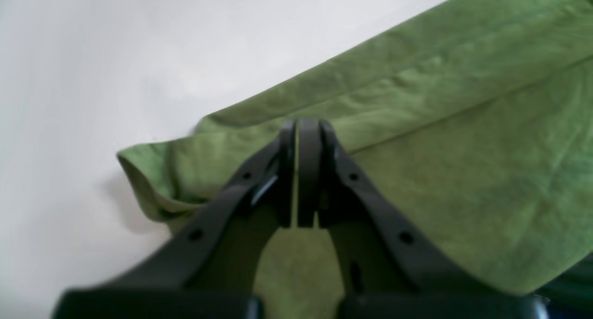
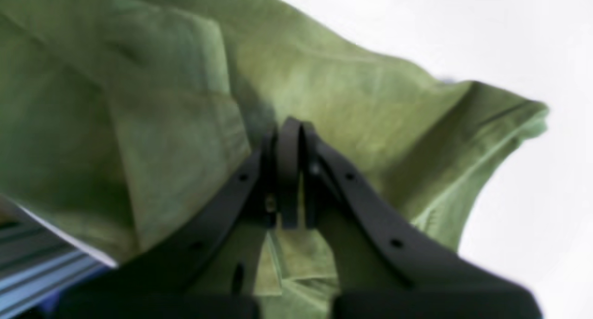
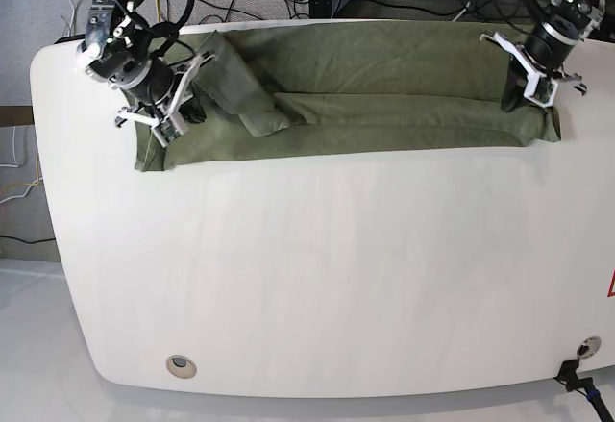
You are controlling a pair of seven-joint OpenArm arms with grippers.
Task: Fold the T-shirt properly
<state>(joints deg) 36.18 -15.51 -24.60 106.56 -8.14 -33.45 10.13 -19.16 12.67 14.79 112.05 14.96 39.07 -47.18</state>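
one t-shirt (image 3: 384, 86) is seen, laid as a long folded band along the 12 o'clock edge of the white tabletop (image 3: 317, 278). it is judged light, limp and non-slippery, best taken at its end corners. two end effectors are counted: the left end effector (image 1: 303, 129) and right end effector (image 2: 289, 126), each pressed together, pinching cloth.

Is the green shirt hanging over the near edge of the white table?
No. In the base view the T-shirt lies in a long band along the far side of the table, well away from the near edge.
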